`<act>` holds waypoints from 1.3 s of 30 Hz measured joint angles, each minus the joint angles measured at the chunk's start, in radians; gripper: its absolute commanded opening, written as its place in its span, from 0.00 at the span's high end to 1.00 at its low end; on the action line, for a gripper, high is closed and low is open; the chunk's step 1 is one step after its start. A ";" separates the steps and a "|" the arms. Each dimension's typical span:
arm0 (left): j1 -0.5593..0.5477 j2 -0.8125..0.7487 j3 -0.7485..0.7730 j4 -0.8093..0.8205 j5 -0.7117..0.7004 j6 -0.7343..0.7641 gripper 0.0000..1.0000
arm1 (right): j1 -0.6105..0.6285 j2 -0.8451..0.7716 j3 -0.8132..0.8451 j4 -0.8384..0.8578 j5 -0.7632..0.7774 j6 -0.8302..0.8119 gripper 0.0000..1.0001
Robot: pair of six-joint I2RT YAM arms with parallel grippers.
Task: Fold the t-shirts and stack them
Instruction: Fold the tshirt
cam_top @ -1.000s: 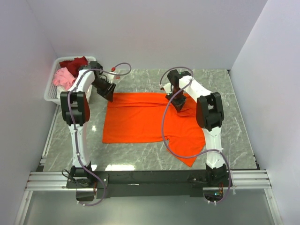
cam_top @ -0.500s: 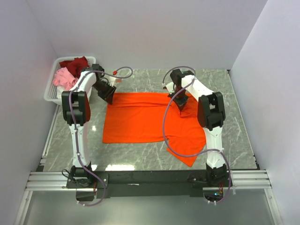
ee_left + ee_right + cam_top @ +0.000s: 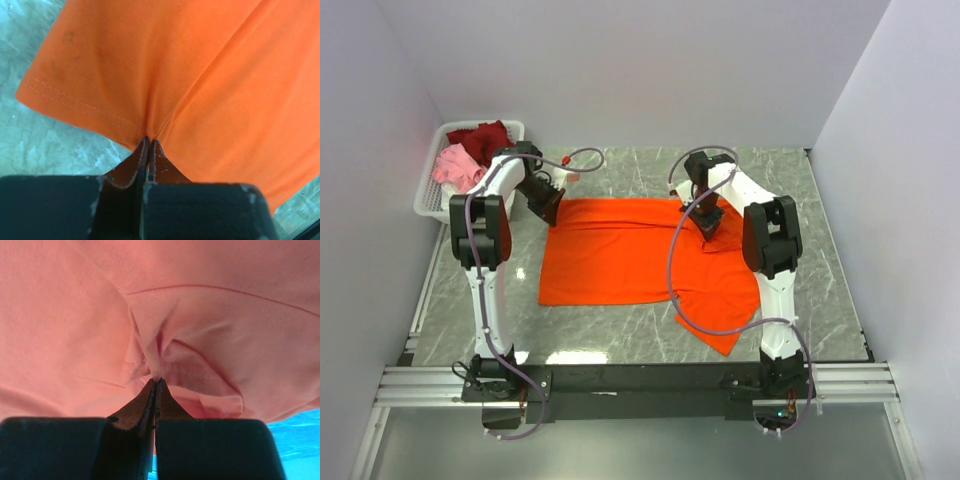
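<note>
The orange t-shirt (image 3: 640, 255) lies spread flat across the middle of the table (image 3: 820, 250), roughly squared on its left and near sides, with one loose flap trailing toward the near right corner. A shallow crease runs along its far edge. My left hand (image 3: 149, 142) is pinched tight on that far edge at the left corner, with the stitched hem bunching into the closed tips. My right hand (image 3: 156, 382) is clamped just as narrow on a gather of the same cloth further right along the far side, a seam puckered in the grip.

I judge I am at the start of a fold on this first shirt. Both far points are gripped, nothing is lifted clear, and the shirt is at most partly folded. No finished, folded shirt is set down anywhere I can see, so the stack is not begun.

The white basket (image 3: 428, 195) sits at the far left corner, beside my left arm. It holds a dark red shirt (image 3: 480, 135) crumpled at the back and a pink shirt (image 3: 455, 165) bundled in front. Both are unfolded, and whether more lies beneath I cannot tell.
</note>
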 measured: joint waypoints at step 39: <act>-0.013 -0.276 -0.349 0.200 -0.060 0.145 0.64 | -0.026 -0.058 -0.077 -0.068 -0.051 -0.084 0.68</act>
